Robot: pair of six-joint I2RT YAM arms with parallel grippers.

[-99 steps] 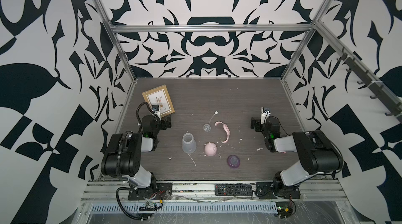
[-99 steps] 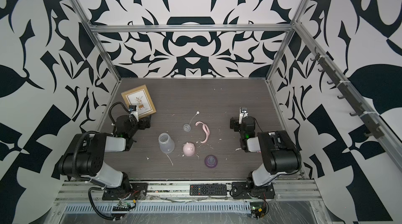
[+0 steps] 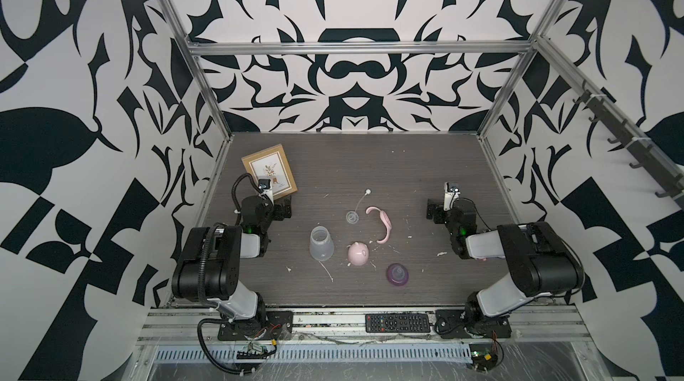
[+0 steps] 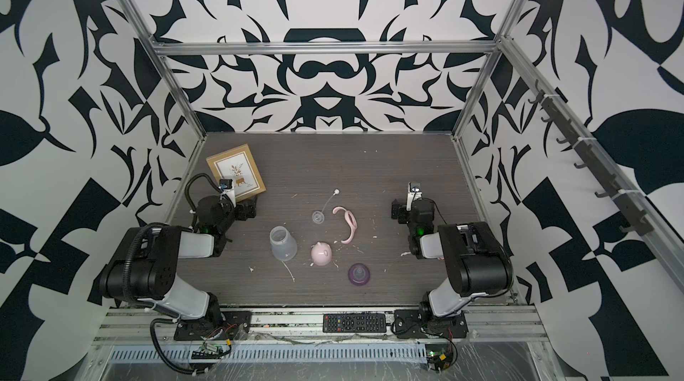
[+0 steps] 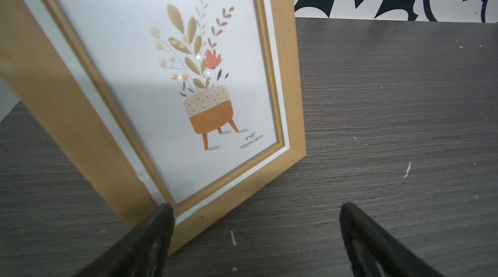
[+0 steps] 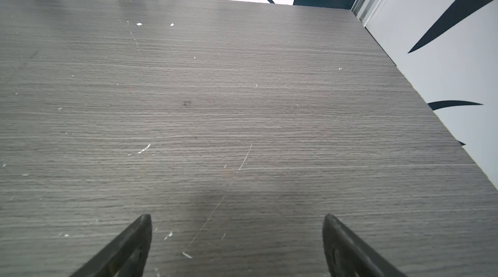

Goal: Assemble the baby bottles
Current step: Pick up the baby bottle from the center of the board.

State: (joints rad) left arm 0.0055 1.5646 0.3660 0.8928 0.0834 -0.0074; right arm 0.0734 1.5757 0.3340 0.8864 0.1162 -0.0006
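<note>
Bottle parts all loose mid-counter (image 3: 407,164): bottle body (image 3: 321,246) beside the pink dome cap (image 3: 358,254), purple collar (image 3: 398,274) nearer the front, handled ring (image 3: 383,223) and what looks like the straw (image 3: 359,208) behind. Left jaws and right jaws gape wide, empty.

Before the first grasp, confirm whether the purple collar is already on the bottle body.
No: the purple collar lies by itself, well apart from the bottle body.

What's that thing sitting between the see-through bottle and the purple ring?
A pink cap with little ears stands between the bottle and the purple ring, touching neither; both top views show it.
</note>
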